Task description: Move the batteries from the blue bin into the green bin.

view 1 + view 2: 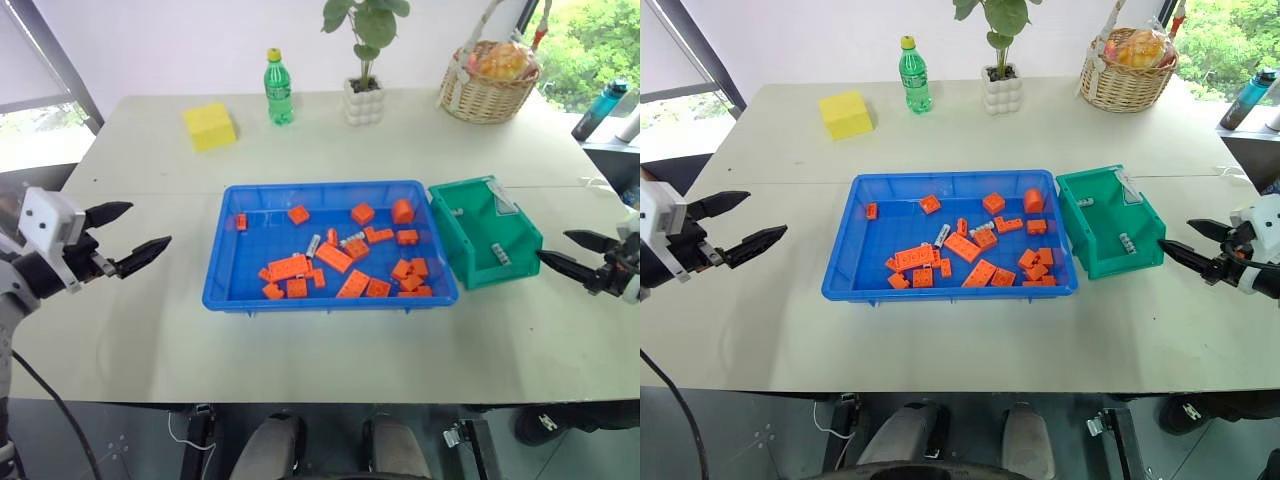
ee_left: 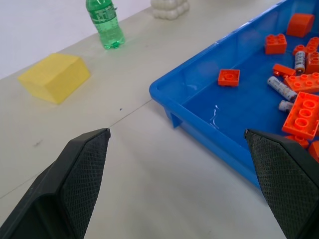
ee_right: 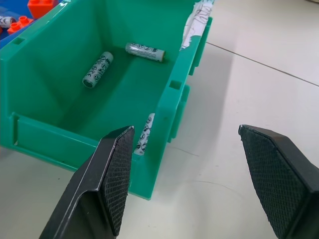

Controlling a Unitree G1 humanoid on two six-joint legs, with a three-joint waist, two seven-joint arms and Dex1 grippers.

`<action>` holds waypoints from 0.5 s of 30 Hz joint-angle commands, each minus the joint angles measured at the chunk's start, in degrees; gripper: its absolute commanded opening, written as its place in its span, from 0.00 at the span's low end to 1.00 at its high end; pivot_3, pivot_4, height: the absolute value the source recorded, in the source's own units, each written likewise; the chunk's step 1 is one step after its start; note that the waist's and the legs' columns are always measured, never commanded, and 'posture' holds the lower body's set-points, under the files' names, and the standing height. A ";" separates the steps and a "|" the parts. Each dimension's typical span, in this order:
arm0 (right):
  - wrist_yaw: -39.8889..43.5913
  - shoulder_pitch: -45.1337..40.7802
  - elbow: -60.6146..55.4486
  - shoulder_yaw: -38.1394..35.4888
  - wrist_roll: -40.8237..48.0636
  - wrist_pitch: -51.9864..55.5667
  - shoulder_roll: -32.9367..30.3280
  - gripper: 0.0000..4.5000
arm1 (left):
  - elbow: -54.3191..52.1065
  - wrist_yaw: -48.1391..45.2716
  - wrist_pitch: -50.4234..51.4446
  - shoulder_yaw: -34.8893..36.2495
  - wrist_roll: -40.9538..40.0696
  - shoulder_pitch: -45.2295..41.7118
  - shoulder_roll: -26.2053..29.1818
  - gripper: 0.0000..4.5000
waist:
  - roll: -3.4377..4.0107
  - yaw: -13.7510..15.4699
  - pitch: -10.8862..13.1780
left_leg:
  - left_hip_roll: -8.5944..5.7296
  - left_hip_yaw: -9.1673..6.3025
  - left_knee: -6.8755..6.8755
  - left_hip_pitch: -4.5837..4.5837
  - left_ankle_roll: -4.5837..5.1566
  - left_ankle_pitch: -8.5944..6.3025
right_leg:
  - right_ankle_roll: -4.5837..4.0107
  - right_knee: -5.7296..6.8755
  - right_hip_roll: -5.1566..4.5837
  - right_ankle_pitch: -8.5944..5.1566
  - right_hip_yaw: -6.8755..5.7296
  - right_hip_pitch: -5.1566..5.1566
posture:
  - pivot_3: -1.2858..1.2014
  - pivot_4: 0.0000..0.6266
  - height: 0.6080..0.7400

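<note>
Pincer on the left (image 1: 118, 238) hovers wide open and empty above the counter (image 1: 140, 330), just outside the blue bin's (image 1: 222, 270) near wall, probably poised to reach in. Ahead of it and to its right, batteries (image 1: 313, 245) lie among orange bricks (image 1: 288, 267) on that bin's floor. The green bin (image 1: 470, 262) touches the blue one, which shortens each carry; three batteries already rest inside. Just beyond its outer wall the right pincer (image 1: 575, 252) hangs open, holding nothing.

Batteries (image 3: 97, 69) in both bins
</note>
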 commanded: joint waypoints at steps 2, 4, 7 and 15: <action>-0.34 -0.44 -2.13 -2.39 0.98 0.17 -0.34 0.76 | 0.53 0.70 -1.46 0.02 1.22 -1.53 1.04 1.00 | 0.00 -0.05 0.00 | 0.00 0.01 0.00 0.00 0.00 0.00 | 0.00 0.00 0.01 0.00 0.00 0.00 | 0.52 0.24 0.98; -0.48 -0.61 -2.22 -2.33 0.89 0.32 -0.28 0.76 | 0.72 1.00 -1.03 -0.04 1.21 -1.89 0.95 1.00 | 0.00 -0.03 0.00 | 0.01 0.02 -0.01 0.00 0.00 0.00 | 0.00 0.00 0.01 0.00 0.01 -0.02 | 0.52 0.24 0.98; -0.63 -0.74 -2.45 -2.22 0.87 0.64 -0.24 0.76 | 0.51 1.13 -0.42 -0.23 1.48 -1.61 1.24 1.00 | 0.00 -0.05 0.00 | 0.01 0.04 0.00 -0.01 0.00 0.00 | 0.00 0.01 0.00 0.00 0.02 -0.02 | 0.52 0.24 0.98; 0.06 -3.07 -1.72 -1.33 0.71 2.60 -1.13 0.98 | -0.41 1.05 1.39 -0.42 0.86 -1.83 1.50 1.00 | 0.00 -0.08 0.00 | 0.02 0.07 -0.01 -0.02 0.00 0.00 | 0.00 0.02 0.01 0.00 0.05 -0.06 | 0.52 0.24 0.98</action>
